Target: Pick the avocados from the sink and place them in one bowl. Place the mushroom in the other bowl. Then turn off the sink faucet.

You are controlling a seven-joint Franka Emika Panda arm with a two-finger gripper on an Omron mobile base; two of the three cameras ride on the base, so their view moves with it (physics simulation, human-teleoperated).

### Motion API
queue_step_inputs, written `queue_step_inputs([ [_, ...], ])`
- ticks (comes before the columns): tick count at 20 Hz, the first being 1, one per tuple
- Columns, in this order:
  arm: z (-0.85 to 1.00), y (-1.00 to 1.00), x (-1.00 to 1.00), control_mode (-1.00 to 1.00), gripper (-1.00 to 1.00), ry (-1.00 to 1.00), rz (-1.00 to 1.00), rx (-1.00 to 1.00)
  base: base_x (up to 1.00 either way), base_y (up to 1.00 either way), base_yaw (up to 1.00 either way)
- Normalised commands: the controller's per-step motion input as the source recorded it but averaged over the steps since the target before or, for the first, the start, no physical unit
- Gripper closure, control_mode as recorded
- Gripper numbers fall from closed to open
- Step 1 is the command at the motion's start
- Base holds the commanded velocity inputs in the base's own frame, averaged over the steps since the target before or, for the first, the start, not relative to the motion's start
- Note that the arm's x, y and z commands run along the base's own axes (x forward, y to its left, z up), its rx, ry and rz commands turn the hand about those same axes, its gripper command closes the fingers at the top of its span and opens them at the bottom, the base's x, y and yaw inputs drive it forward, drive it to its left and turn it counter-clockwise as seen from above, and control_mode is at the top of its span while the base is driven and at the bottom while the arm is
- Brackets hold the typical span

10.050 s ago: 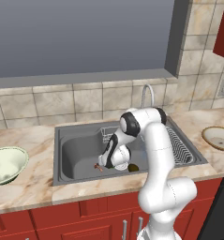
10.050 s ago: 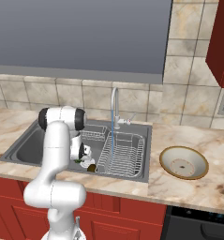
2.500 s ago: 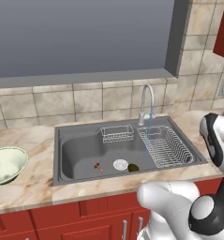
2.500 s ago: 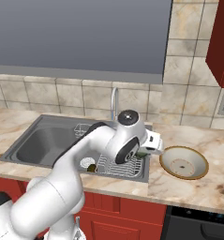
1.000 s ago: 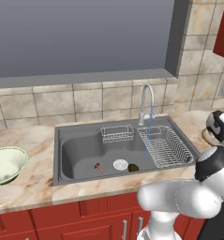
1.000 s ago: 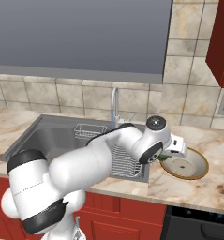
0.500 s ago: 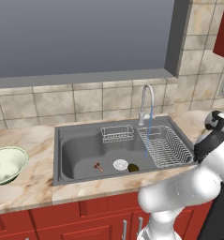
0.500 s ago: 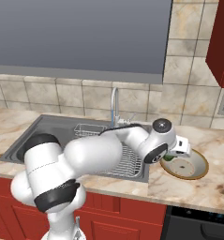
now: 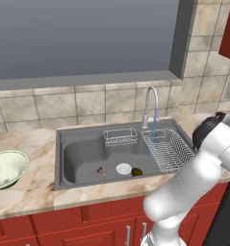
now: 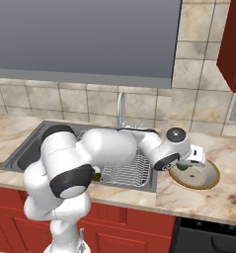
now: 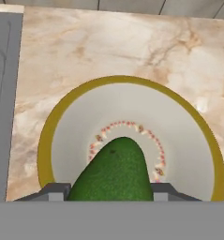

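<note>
The claw grips a bright green avocado between its two fingers, jaws pressed to the fruit's sides, directly above the shallow bowl with the brownish-yellow rim; the bowl's pale inside shows a ring of small reddish dots beneath the fruit. Seen from the right base camera, the claw hangs over the far-left part of that bowl, which sits on the marbled desk, and whether the fruit touches the bowl's floor cannot be told. Well off to the claw's left lies the grey sink, where the dark olive avocado rests just beside the round white drain, with the tiny reddish mushroom a little farther from the claw. A thin blue stream falls from the chrome faucet into the wire rack on the sink's near side to the claw. Far beyond the sink, on the desk's opposite end, stands the deep pale green bowl. No brand, label or legible writing appears on any object.
</note>
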Motion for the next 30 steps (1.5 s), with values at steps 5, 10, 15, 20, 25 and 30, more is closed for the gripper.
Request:
queue_step_inputs([
  [5, -0.19, -0.16, 0.21, -1.0, -1.0, 0.0, 0.0, 0.0, 0.0, 0.0, 0.0],
  [10, -0.01, -0.23, 0.01, -1.0, -1.0, 0.01, 0.0, 0.0, 0.0, 0.0, 0.0],
  [15, 0.05, -0.36, -0.26, -1.0, -1.0, 0.0, 0.0, 0.0, 0.0, 0.0, 0.0],
  [20, 0.1, -0.09, -0.19, -1.0, -1.0, 0.0, 0.0, 0.0, 0.0, 0.0, 0.0],
  [25, 0.45, 0.27, 0.0, -1.0, -1.0, 0.0, 0.0, -0.01, 0.0, 0.0, 0.0],
  [30, 0.34, 0.74, -0.04, -1.0, -1.0, 0.04, 0.0, -0.09, 0.0, 0.0, 0.0],
])
